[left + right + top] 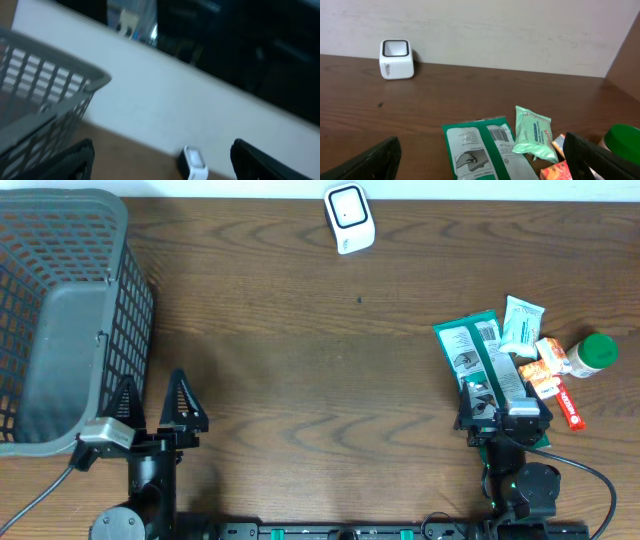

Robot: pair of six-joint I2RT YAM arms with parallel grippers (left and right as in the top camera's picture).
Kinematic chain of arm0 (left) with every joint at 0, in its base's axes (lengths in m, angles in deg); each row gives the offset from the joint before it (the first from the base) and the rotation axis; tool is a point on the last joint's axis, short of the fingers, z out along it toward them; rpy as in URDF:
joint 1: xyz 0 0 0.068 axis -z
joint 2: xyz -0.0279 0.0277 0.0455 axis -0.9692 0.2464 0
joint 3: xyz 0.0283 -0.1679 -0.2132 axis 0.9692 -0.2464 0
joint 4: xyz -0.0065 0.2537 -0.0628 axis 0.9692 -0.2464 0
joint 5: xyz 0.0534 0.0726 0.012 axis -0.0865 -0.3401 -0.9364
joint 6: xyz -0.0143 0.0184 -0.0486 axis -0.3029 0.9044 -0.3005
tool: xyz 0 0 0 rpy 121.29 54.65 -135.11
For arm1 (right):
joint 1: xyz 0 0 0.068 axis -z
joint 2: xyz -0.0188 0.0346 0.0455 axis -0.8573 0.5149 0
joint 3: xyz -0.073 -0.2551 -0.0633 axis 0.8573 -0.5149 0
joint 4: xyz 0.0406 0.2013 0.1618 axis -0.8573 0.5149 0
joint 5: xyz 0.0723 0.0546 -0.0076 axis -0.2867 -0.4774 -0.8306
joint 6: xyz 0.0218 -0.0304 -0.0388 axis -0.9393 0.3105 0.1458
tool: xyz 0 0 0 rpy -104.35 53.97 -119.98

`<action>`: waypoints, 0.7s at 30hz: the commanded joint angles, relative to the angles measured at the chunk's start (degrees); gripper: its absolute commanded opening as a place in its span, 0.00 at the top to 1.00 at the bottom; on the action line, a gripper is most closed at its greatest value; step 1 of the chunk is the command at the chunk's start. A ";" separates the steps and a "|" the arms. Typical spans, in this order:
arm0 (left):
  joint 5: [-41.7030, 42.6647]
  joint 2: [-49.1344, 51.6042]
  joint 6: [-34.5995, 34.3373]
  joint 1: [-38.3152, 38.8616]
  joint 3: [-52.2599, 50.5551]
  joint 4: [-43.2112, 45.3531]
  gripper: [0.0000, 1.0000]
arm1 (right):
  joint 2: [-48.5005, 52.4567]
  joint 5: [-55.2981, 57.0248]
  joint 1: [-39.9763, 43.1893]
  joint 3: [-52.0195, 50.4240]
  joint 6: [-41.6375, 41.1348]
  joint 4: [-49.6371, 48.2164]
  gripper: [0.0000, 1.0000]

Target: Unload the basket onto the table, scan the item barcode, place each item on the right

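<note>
A white cube scanner [349,218] stands at the table's far edge, also seen in the left wrist view [194,162] and the right wrist view [395,59]. A flat green packet [478,355] lies label up at the right, its barcode [500,134] showing. My right gripper [505,415] hovers over the packet's near end, open, its jaws well above the packet [480,150] without touching it. My left gripper [153,395] sits at the near left, open and empty [160,167], pointing toward the scanner.
A grey mesh basket [60,320] fills the left side, close to my left gripper. Beside the packet lie a pale green wipes pack [522,323], orange sachets [545,365], a red tube [568,405] and a green-capped bottle [590,352].
</note>
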 commanded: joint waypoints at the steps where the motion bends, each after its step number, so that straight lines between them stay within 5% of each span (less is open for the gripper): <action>1: 4.31 -1.70 -0.46 -1.53 -3.93 5.25 0.12 | -0.42 0.55 0.15 -0.07 -0.87 0.20 0.01; 21: 6.45 -1.79 -0.46 -3.26 -18.08 7.89 0.13 | -0.42 0.55 0.15 -0.07 -0.87 0.20 0.01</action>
